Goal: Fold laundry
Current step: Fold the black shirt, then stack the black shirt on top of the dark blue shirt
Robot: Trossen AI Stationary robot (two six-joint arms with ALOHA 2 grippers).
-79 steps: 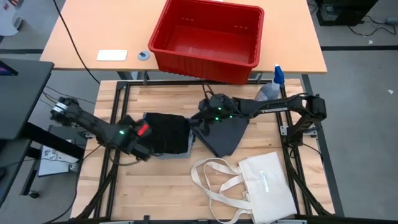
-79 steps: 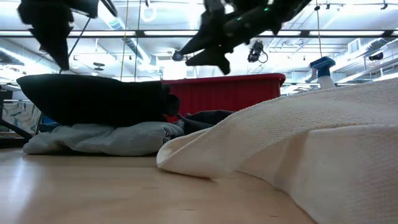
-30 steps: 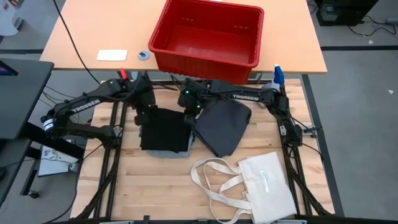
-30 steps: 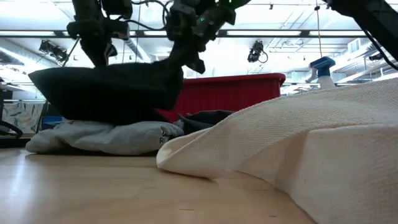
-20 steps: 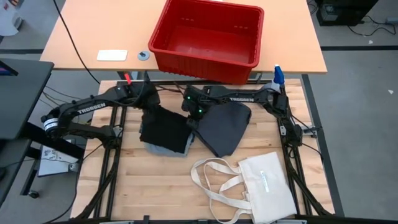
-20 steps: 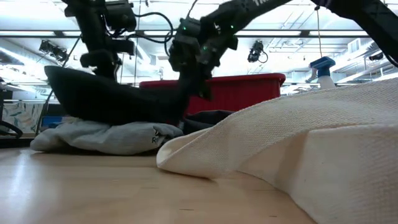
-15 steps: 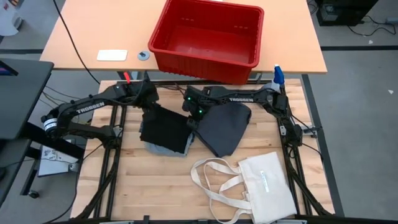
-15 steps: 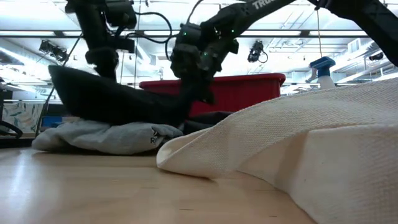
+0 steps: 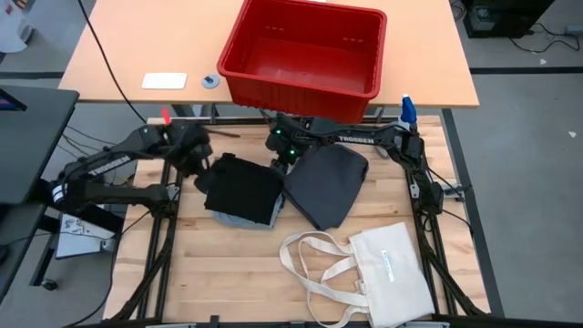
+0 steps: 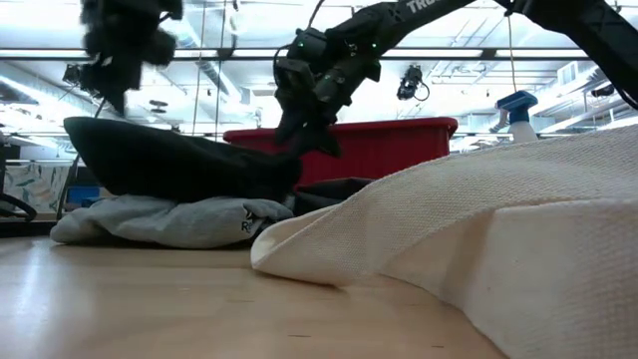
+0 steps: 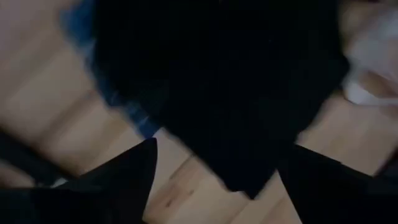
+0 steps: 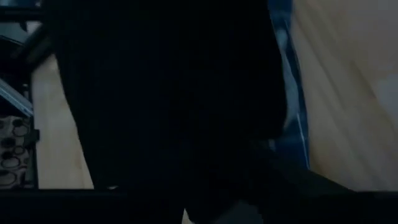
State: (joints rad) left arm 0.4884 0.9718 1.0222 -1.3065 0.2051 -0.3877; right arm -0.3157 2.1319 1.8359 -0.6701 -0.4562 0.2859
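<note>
You have the high view slanting down over the worktop. Low view sits at worktop height, level, close behind the tote. Both wrist views press close on the black piece, shared by all four.

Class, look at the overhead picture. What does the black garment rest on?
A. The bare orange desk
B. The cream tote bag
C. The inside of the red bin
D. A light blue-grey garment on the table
D: in the high view the black garment lies on top of a light blue-grey garment whose edge peeks out beneath it, and the low view shows the same stack on the wooden table.
</note>
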